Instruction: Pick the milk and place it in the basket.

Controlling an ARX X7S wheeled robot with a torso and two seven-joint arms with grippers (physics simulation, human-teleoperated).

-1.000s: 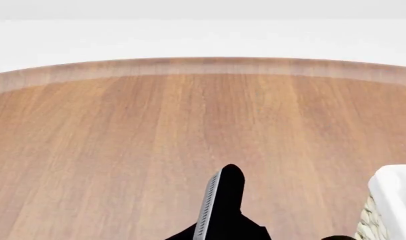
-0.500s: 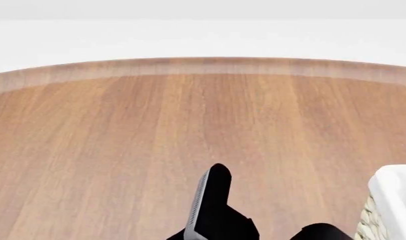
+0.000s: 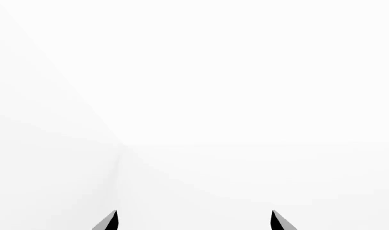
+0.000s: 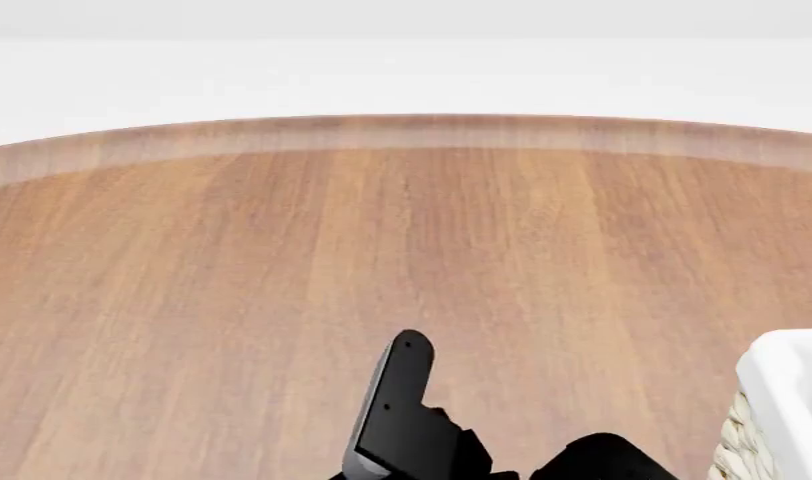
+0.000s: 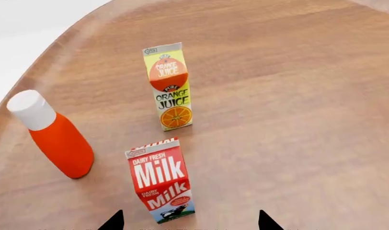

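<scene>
The milk (image 5: 157, 177), a red carton with white lettering and a cow picture low down, stands upright on the wooden table in the right wrist view. My right gripper (image 5: 189, 220) is open; only its two dark fingertips show, spread wider than the carton, which stands just ahead of them and touches neither. The left gripper (image 3: 194, 219) is open too, facing blank white with nothing between its tips. One corner of the basket (image 4: 790, 372), white cloth over pale wicker, shows at the head view's lower right. The milk is out of the head view.
An orange juice carton (image 5: 169, 86) stands beyond the milk. A red bottle with a white cap (image 5: 57, 139) stands beside the milk near the table's curved edge. A black arm part (image 4: 399, 410) rises at the head view's bottom centre over the wooden table (image 4: 246, 250).
In the head view the black arm part has shifted left and turned, now showing its flat side. A second dark rounded part has risen further into view to its right.
</scene>
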